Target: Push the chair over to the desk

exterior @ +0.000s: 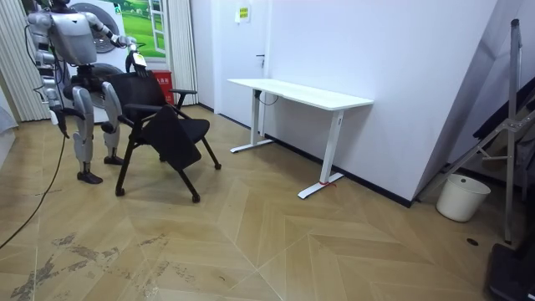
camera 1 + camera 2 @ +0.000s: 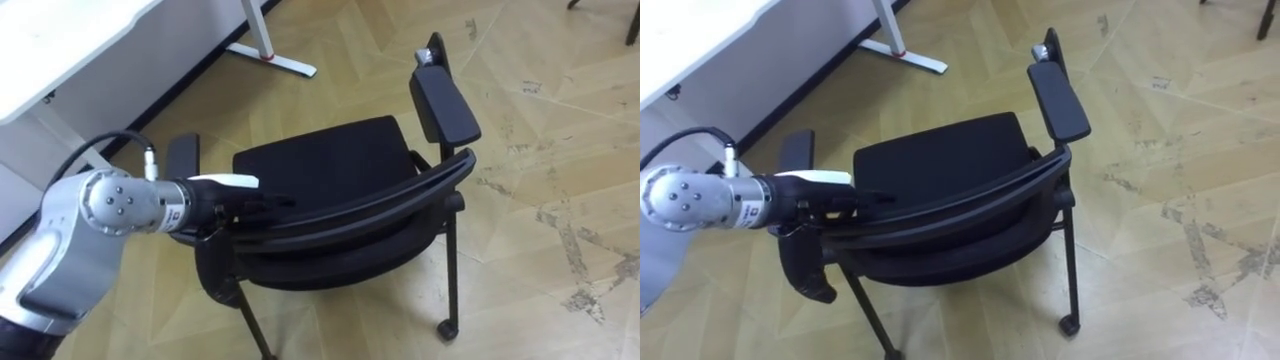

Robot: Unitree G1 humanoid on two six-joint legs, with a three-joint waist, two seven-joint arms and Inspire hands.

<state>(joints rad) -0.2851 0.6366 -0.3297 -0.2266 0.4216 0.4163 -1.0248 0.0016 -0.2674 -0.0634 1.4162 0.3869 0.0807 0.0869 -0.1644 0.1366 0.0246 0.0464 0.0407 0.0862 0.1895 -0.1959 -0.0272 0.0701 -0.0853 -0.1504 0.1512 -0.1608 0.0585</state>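
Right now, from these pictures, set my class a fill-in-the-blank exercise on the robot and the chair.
1. The robot's ___ hand is on the backrest of the chair.
2. The robot stands ___ the chair.
3. The desk near the wall is ___ in colour.
Missing words: left; behind; white.

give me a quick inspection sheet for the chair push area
surface: wood floor, scuffed patches beside the chair
job's things: black chair, upright on the floor
clutter: nothing seen near the chair
hands: left hand on top of the backrest
cables: nothing seen beyond the robot's own
surroundings: white desk ahead of the chair; white bucket by the far wall
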